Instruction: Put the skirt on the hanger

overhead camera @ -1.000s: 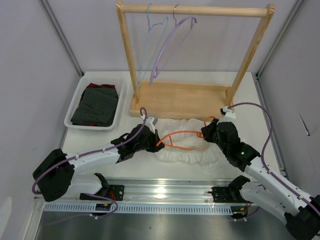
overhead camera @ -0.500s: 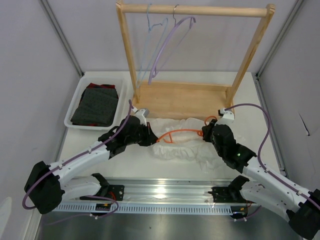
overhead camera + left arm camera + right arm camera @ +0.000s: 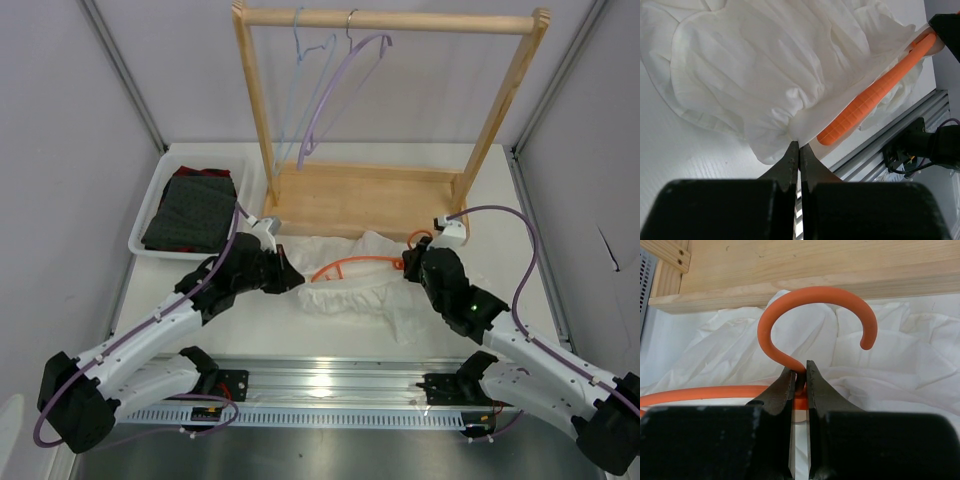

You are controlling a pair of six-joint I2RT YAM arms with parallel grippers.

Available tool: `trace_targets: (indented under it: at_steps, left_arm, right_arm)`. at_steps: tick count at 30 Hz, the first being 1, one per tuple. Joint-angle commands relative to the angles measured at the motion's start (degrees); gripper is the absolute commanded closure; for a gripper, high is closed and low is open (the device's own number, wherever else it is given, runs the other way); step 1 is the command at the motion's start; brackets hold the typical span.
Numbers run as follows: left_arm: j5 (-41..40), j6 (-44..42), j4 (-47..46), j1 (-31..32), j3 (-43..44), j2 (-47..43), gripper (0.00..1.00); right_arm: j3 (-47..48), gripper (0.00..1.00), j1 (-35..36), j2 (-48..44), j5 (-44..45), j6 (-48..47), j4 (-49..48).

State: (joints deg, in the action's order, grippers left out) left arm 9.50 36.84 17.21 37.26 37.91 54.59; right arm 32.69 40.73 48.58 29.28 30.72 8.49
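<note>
Right now your left end effector (image 3: 799, 148) has its fingers pressed fully together on a fold at the skirt's (image 3: 755, 75) edge. The rest of the white fabric spreads ahead of the tips. The hanger's (image 3: 875, 95) orange arm lies along the cloth, ahead and to the right. Your right end effector (image 3: 800, 375) is clamped on the hanger (image 3: 810, 295) neck just below the hook. The hook curls up directly ahead of its tips, over the skirt (image 3: 900, 365).

Just past that hook runs the edge of the wooden rack base (image 3: 790, 270), so forward room there is short. Bare table (image 3: 330, 335) lies behind both end effectors, up to the metal rail (image 3: 340, 378). The tray (image 3: 150, 225) sits well outboard of the left one.

Compared with a second ago, the left end effector (image 3: 292, 280) has drawn away from the right end effector (image 3: 408, 262). The skirt (image 3: 350, 298) is stretched into a narrower band between them.
</note>
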Motion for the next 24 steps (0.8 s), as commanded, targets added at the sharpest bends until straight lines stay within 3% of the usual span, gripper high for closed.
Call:
trace_targets:
  at_steps: [1,13,20,24]
  left_arm:
    - [-1.41,-2.65,4.58,-1.84,1.99,-1.41,1.0]
    - [-1.24,-4.32,8.27,-1.4,13.76,1.39,1.0]
    - [-4.75,-4.67,9.42,4.93,22.63,6.49,1.0]
    - [-5.45,-4.41,8.72,7.47,25.1,9.12,1.0]
  right_arm:
    - [-0.26,1.0,0.22,0.11,9.03,-4.09,0.82]
    - [4.05,1.0,11.47,4.68,21.25,-7.52,1.0]
    - [8.7,1.0,17.97,7.75,25.81,-9.71,0.47]
    - [11.52,1.0,20.35,9.87,24.16,-10.59,-0.05]
